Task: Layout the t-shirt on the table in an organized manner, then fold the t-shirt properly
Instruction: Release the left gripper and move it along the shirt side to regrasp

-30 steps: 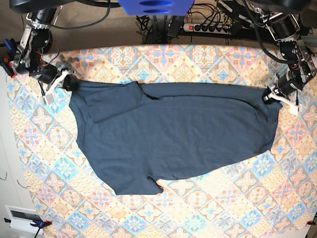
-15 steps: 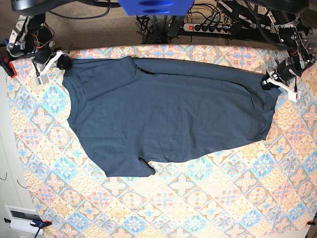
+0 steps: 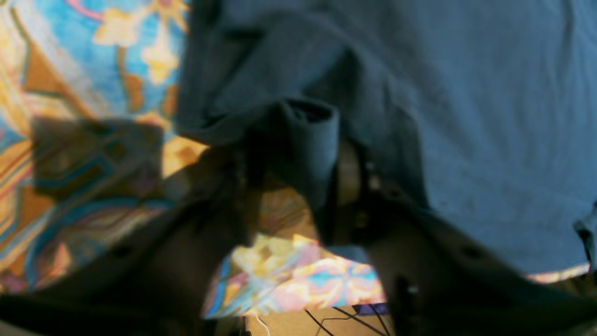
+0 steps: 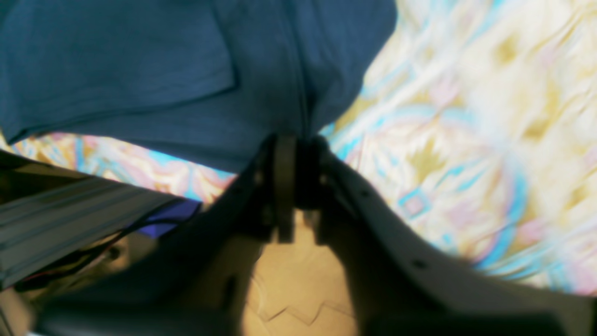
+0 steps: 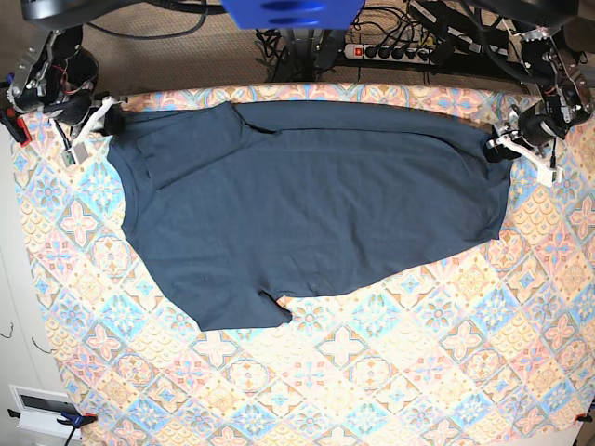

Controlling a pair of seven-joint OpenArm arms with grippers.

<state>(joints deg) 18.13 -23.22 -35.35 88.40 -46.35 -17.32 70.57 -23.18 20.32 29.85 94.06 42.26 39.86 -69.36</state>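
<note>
The dark navy t-shirt (image 5: pixel 307 204) lies spread flat across the far half of the patterned table (image 5: pixel 418 372), its long side running left to right. At the shirt's right end, my left gripper (image 5: pixel 499 147) sits on the corner. In the left wrist view its jaws (image 3: pixel 298 186) stand apart, and a rolled fold of the t-shirt (image 3: pixel 308 135) hangs loosely between them. At the shirt's far left corner is my right gripper (image 5: pixel 105 116). In the right wrist view its fingertips (image 4: pixel 303 154) are close together, with the t-shirt (image 4: pixel 186 70) bunched into them.
A power strip (image 5: pixel 390 51) and cables lie behind the table's far edge. A blue part (image 5: pixel 293 11) hangs at the top centre. A white box (image 5: pixel 42 409) sits past the near left corner. Bare patterned cloth fills the near half.
Both arms drew the shirt toward the table's far edge, and it now lies flatter and further back. The left jaws have parted from the cloth corner.
</note>
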